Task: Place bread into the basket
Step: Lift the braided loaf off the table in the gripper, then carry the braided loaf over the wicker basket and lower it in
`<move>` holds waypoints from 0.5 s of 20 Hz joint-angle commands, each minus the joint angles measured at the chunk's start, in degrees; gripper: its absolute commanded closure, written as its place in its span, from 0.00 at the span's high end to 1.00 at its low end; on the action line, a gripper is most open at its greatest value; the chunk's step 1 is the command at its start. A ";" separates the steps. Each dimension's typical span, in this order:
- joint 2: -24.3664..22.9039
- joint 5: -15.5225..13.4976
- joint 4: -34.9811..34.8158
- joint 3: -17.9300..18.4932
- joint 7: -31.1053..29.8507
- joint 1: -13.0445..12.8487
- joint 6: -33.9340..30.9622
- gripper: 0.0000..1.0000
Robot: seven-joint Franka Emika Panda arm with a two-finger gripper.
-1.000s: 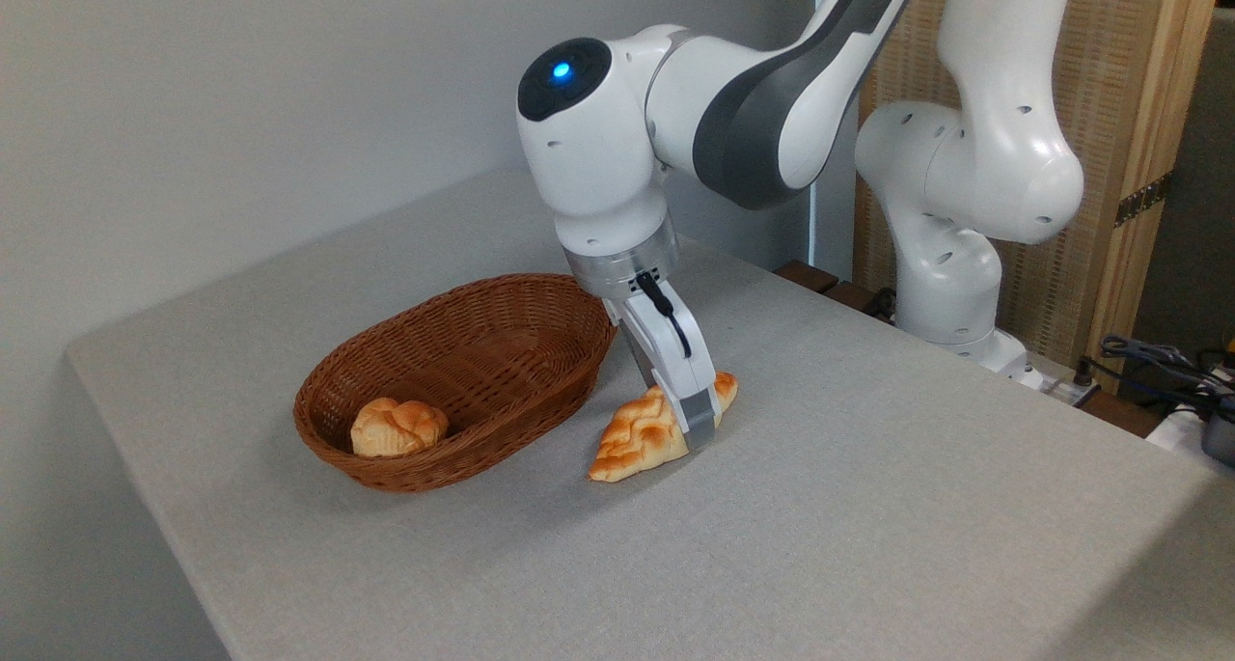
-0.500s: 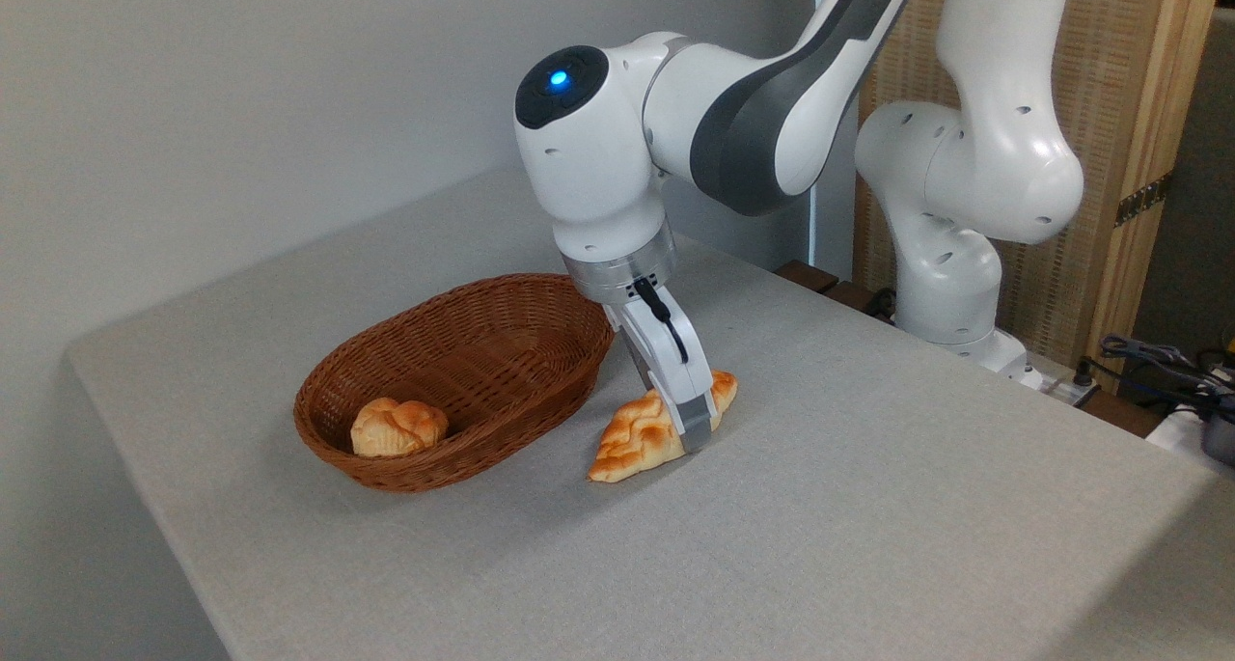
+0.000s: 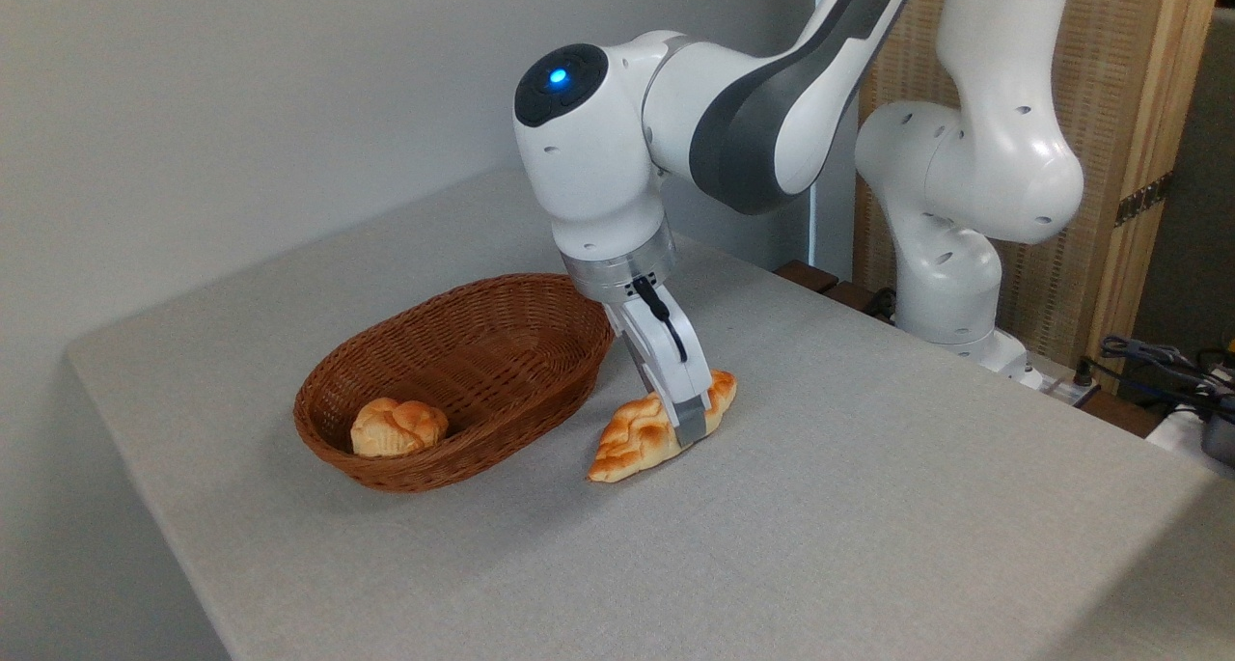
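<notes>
Claw (image 3: 687,427) closing around our bread (image 3: 644,433) mid-loaf; long axis diagonal, tip pointing lower-left, beside basket (image 3: 463,427) w/ a roll (image 3: 397,426).

The scene is evenly and softly lit, bright without harshness. Light appears to fall from above and from the near side. Faint, diffuse shadows are cast on the tabletop (image 3: 868,507) beneath the basket (image 3: 453,381) and under the bread (image 3: 642,439). A darker wedge of shade is seen at the lower right corner. Mild sheen is carried by the white arm shells (image 3: 974,159), and a small blue lamp (image 3: 558,75) glows on the wrist. Focus is acceptable throughout; slight softness and grain are noticed. No edge distortion is evident.
</notes>
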 commanded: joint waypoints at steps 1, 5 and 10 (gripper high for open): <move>-0.41 0.76 0.54 0.82 1.24 -0.34 0.09 0.36; -0.67 0.76 1.59 0.99 1.24 -0.17 -1.39 0.37; -1.29 -0.03 10.47 5.04 1.07 -0.25 -8.26 0.39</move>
